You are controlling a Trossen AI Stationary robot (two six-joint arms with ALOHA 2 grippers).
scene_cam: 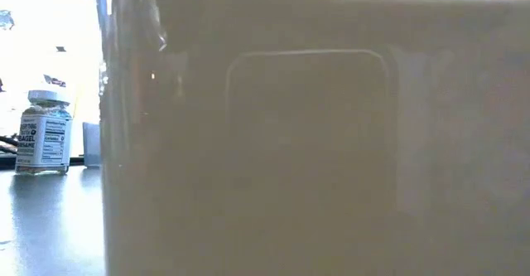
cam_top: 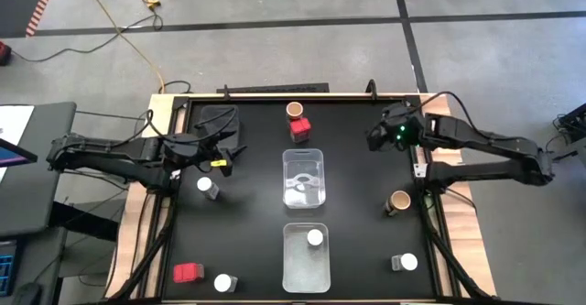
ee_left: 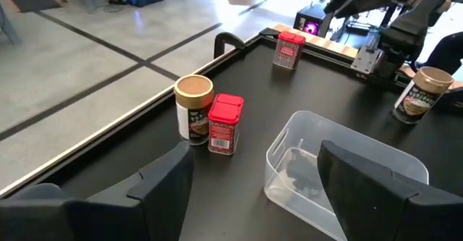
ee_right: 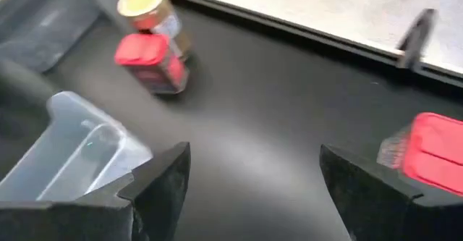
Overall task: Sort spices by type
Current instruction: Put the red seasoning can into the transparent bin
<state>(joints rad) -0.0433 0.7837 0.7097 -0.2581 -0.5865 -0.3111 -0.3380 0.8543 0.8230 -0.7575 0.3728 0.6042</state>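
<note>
Both released: left end effector (cam_top: 231, 152) left of centre, right end effector (cam_top: 375, 136) upper right. Tan-lidded jar (cam_top: 295, 111) touching red box (cam_top: 299, 129) top centre. White-lidded jar (scene_cam: 45, 132) in low view reads "BAGEL SESAME".

tub A (cam_top: 304, 179) centre | tub B (cam_top: 305, 256) below it, jar (cam_top: 315, 238) inside | two spices (cam_top: 297, 120) top centre, touching | box (cam_top: 188, 273) and jar (cam_top: 224, 284) lower left | jars (cam_top: 399, 202) right

Red boxy plastic spice containers (cam_top: 299, 128): three
Round white-lidded spice jars (cam_top: 208, 187): four
Round brown-topped spice jars (cam_top: 295, 112): two
Clear rectangular plastic tubs (cam_top: 286, 172): two
</note>
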